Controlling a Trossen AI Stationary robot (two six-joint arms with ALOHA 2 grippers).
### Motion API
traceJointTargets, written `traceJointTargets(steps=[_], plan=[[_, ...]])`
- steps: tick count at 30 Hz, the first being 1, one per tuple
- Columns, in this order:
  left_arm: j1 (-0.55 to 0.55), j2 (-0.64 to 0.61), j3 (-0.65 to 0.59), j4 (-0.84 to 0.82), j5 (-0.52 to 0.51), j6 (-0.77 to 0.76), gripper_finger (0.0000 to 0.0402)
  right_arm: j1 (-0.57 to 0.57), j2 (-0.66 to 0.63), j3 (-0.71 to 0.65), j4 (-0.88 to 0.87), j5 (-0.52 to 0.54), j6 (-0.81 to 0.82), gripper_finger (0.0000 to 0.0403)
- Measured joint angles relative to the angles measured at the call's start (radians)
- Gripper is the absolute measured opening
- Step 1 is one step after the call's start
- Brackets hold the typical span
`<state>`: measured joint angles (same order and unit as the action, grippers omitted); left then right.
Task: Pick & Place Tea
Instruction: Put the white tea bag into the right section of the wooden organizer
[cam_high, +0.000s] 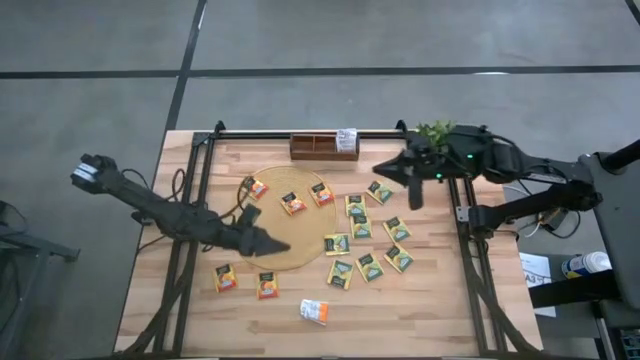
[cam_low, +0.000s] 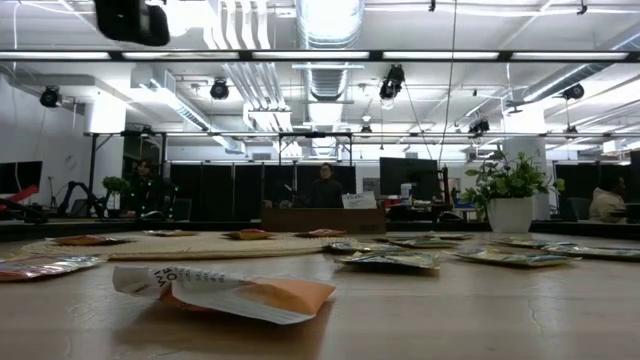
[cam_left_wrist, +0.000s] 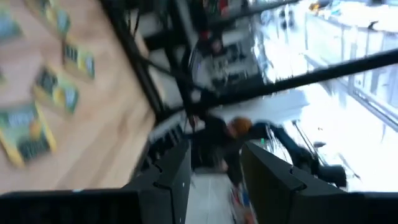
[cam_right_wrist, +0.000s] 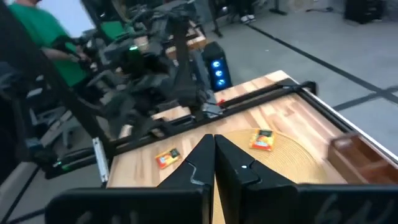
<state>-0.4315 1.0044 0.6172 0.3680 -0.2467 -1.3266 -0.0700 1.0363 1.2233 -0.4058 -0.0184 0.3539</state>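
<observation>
Tea sachets (cam_high: 360, 232) lay scattered across the wooden table (cam_high: 430, 305), neither gripper holding any.

The right gripper (cam_high: 414, 196) hovered near the table's far right, above the green-yellow sachets, its fingers (cam_right_wrist: 239, 165) pressed together on nothing. The left gripper (cam_high: 280, 245) hung over the near edge of the round tan mat (cam_high: 300, 250), its fingers (cam_left_wrist: 171, 180) partly apart and empty. 3 orange sachets rested on the mat, 1 white sachet (cam_high: 314, 312) near the front edge, another (cam_high: 346, 139) at the tray (cam_high: 322, 148).

Tea sachets (cam_high: 360, 231) scattered on table (cam_high: 430, 310), some on mat (cam_high: 300, 245), tray (cam_high: 322, 147) behind
</observation>
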Motion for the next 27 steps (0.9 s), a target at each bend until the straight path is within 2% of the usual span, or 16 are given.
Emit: traceJointTargets(steps=[7, 10, 12, 17, 20, 23, 27], plan=[[-0.105, 0.131, 0.054, -0.030, 0.003, -0.168, 0.0137, 0.001, -0.183, -0.159, 0.012, 0.002, 0.091, 0.0008], [-0.110, 0.191, 0.124, -0.126, 0.013, -0.209, 0.0137, 0.000, -0.235, -0.233, 0.063, 0.023, 0.151, 0.0008], [-0.110, 0.224, 0.187, -0.237, 0.028, -0.235, 0.0137, 0.000, -0.258, -0.276, 0.102, 0.023, 0.167, 0.0008], [-0.109, 0.287, 0.330, -0.646, 0.032, -0.363, 0.0137, 0.000, -0.274, -0.331, 0.180, 0.023, 0.173, 0.0008], [-0.109, 0.310, 0.360, -0.772, 0.081, -0.457, 0.0137, 0.000, -0.273, -0.337, 0.191, 0.022, 0.174, 0.0008], [-0.109, 0.331, 0.357, -0.746, 0.144, -0.502, 0.0137, 0.000, -0.269, -0.342, 0.197, 0.022, 0.173, 0.0008], [-0.109, 0.369, 0.332, -0.631, 0.170, -0.543, 0.0137, 0.000, -0.269, -0.343, 0.207, 0.022, 0.170, 0.0008]])
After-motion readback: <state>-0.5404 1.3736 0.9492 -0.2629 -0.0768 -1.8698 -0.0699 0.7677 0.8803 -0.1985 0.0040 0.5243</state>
